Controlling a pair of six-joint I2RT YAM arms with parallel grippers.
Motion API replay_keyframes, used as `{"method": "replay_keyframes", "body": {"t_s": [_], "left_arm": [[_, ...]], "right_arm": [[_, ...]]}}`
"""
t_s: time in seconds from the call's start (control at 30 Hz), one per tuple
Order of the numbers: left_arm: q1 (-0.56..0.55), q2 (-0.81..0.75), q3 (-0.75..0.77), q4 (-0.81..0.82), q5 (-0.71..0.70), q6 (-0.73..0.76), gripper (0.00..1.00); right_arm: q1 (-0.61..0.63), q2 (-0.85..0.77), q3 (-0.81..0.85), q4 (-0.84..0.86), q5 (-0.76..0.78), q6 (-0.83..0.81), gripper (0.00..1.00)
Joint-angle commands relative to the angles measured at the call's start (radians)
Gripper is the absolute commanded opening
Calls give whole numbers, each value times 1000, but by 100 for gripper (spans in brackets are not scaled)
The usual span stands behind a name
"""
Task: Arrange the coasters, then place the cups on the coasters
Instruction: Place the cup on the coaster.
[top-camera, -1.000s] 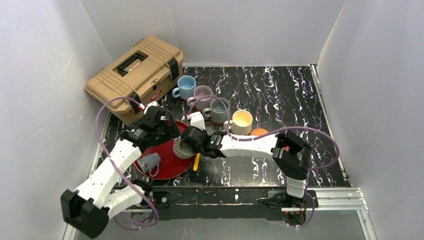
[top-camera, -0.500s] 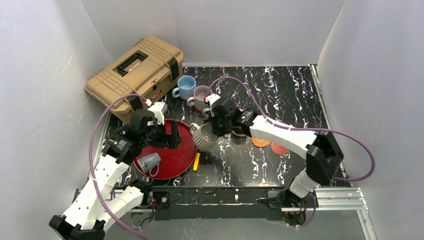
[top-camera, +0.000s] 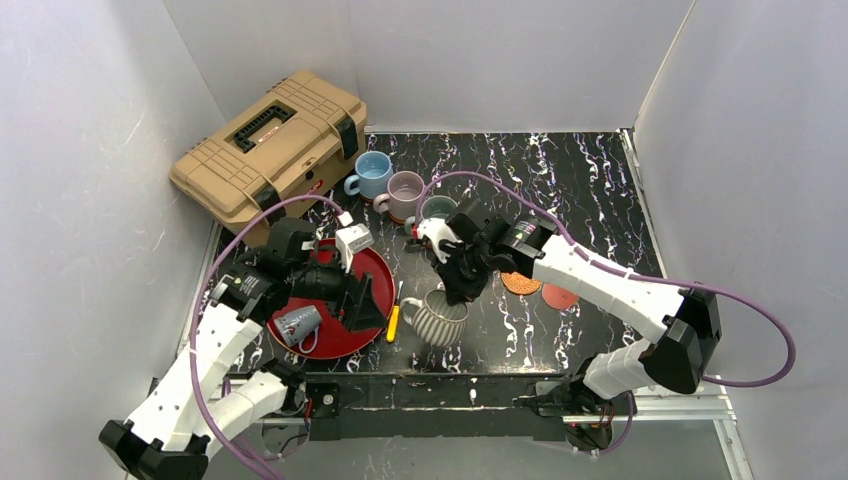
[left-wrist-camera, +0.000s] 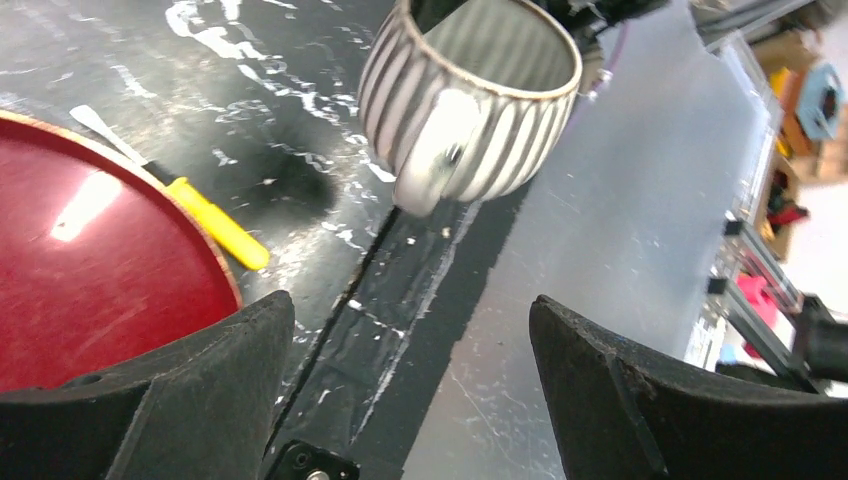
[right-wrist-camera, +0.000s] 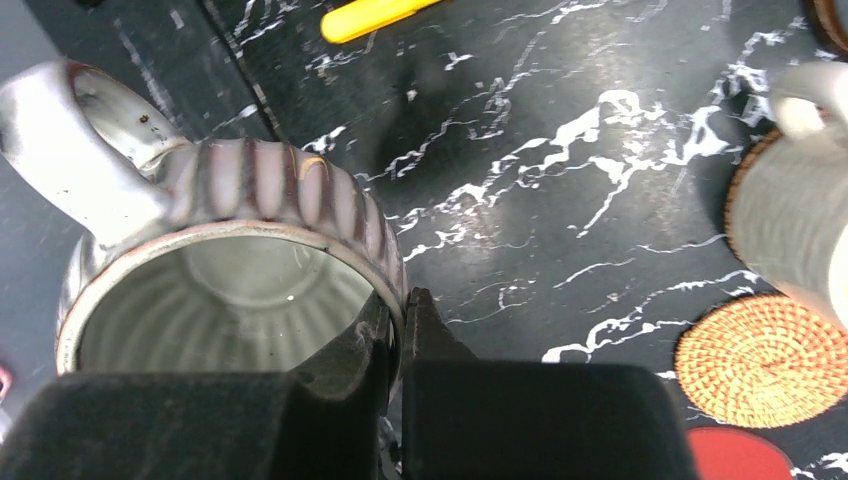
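**Ribbed mug pinched by its rim**

One small grey cup (top-camera: 297, 323) lies on the red tray (top-camera: 345, 335). The left gripper (top-camera: 358, 298) gapes empty. The right gripper (right-wrist-camera: 400, 310) clamps the ribbed mug (top-camera: 437, 316) near the table's front edge. Four mugs stand behind: blue (top-camera: 373, 172), mauve (top-camera: 405, 190), grey-green (top-camera: 437, 208) and pale yellow. Two bare coasters lie to the right, one woven (top-camera: 520, 284) and one red (top-camera: 558, 296).

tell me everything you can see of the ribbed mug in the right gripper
The ribbed mug looks like glossy grey-white ceramic with dark vertical grooves, a brownish rim and one looped handle. It is empty, mouth up, roughly upright. The right gripper pinches its wall roughly opposite the handle, one finger inside, one outside. It hangs near the table's front edge beside the yellow-handled tool, seemingly lifted; nothing else touches it.
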Motion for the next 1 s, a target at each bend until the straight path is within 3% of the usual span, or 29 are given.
{"method": "replay_keyframes", "body": {"t_s": [0.0,0.13,0.47,0.67,0.8,0.93,0.97], "left_arm": [[-65,34,3,60,160,-2,85],[-156,38,-18,141,116,-45,85],[-227,54,-67,246,15,-111,81],[-262,86,-55,274,14,-135,45],[-288,107,-63,279,31,-140,32],[-311,100,-80,279,40,-139,0],[-317,88,-84,279,29,-137,0]], "right_arm": [[33,-22,83,-50,-126,-26,1],[36,-2,107,-54,-140,-32,1],[63,24,146,-81,-171,-39,1],[71,26,145,-94,-153,-39,1],[72,15,141,-78,-139,-30,1],[72,7,136,-69,-106,-22,1],[72,3,132,-59,-91,-16,1]]}}
